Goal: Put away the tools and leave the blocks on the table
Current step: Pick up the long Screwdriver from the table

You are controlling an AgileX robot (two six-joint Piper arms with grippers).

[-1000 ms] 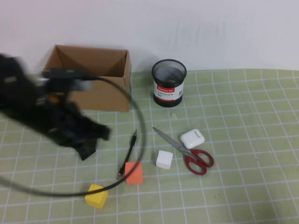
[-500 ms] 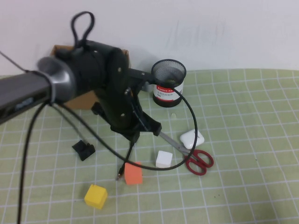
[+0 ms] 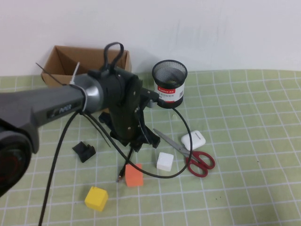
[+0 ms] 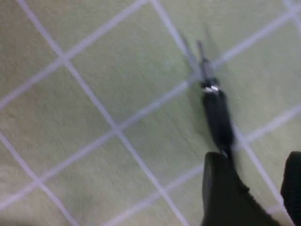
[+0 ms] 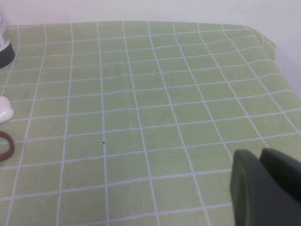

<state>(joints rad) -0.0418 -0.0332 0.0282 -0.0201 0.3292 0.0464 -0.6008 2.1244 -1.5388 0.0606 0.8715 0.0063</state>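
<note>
The thin black tool (image 3: 123, 171) lies on the green grid table (image 3: 244, 108); its upper part is hidden under my left arm. My left gripper (image 3: 139, 142) hovers over the tool, open and empty. In the left wrist view the tool (image 4: 217, 117) runs up to one finger (image 4: 225, 193). The red-handled scissors (image 3: 199, 162) lie to the right, beside the white cube (image 3: 165, 161). The orange cube (image 3: 134, 175) and the yellow cube (image 3: 96, 198) sit nearer the front. My right gripper (image 5: 260, 157) is shut, over bare mat, out of the high view.
A black mesh cup (image 3: 170, 83) and an open cardboard box (image 3: 61, 59) stand at the back. A white glossy case (image 3: 193, 140) lies by the scissors. A small chunky black piece (image 3: 84, 151) sits on the left. The left arm's cable loops over the mat.
My left arm swung from the left side to the middle and now hangs over the tool. The objects on the table have not moved.
</note>
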